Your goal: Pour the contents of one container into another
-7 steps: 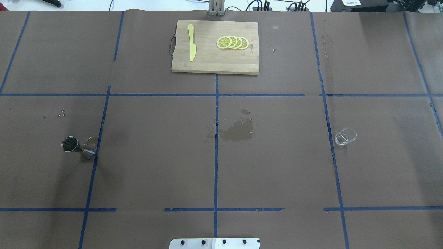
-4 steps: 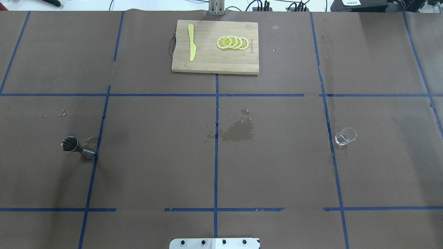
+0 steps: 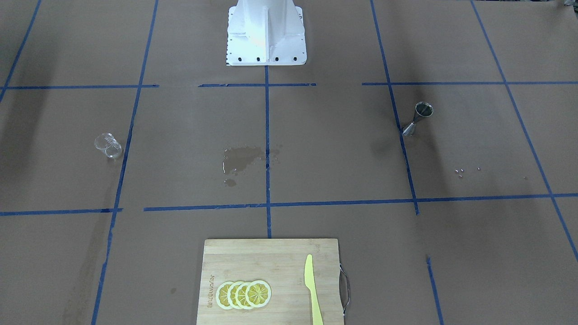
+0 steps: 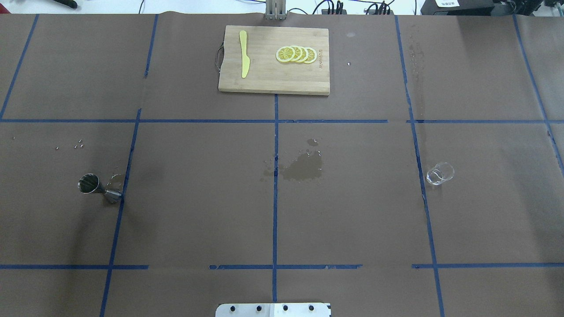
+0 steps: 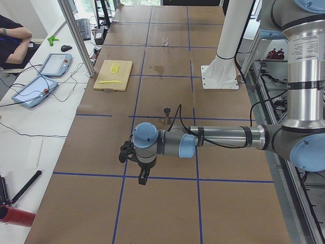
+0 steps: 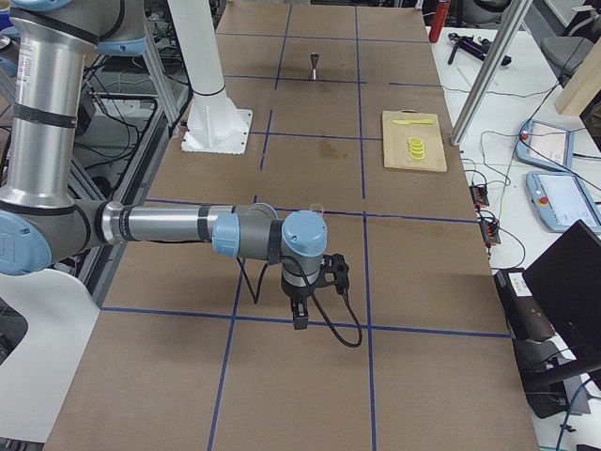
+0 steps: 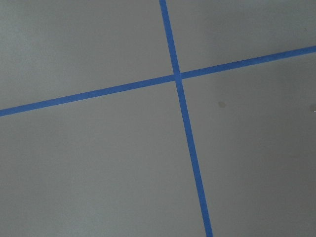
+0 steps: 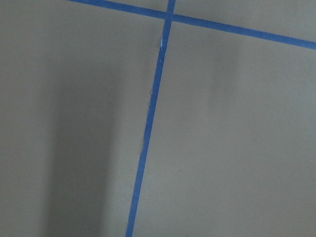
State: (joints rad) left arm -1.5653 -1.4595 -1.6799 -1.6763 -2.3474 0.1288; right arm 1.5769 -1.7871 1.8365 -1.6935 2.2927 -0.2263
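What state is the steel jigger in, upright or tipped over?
Upright: the jigger stands on its lower cone with the open mouth facing up, as both side views show.

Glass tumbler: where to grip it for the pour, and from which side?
Take the tumbler by its side wall at about mid-height, coming in level from the side with the fingers across the round body. It stands upright, mouth up, short and curved. A wall grip probably leaves the rim free to tip toward the jigger, which is on the table's other half.
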